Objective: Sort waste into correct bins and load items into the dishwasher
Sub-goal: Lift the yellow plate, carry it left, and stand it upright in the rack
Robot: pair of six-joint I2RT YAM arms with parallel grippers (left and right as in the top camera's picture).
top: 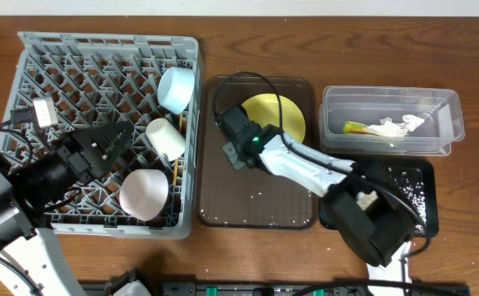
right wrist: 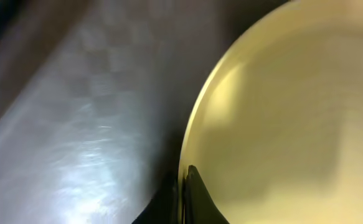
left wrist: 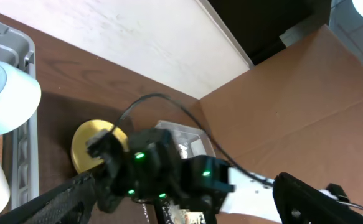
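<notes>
Tray [top: 255, 201], right fingers [right wrist: 198, 200] astride plate [right wrist: 281, 112] rim

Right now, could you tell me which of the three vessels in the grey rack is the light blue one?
The cup farthest from the robot, by the dish rack's right wall; the middle vessel is cream-white and the nearest vessel pale pink.

Yellow, grey and brown on a wood-grain table [top: 321, 33].
Left, the rack [top: 25, 49] is grey lattice, its cup [top: 176, 89] pale blue; the plate [top: 284, 115] is plain yellow, the serving tray [top: 255, 201] dark brown and finely checked; right, a yellow-green wrapper [top: 354, 127], white tissue [top: 402, 125], clear tub [top: 451, 123], and black tray [top: 418, 179] speckled white.
</notes>
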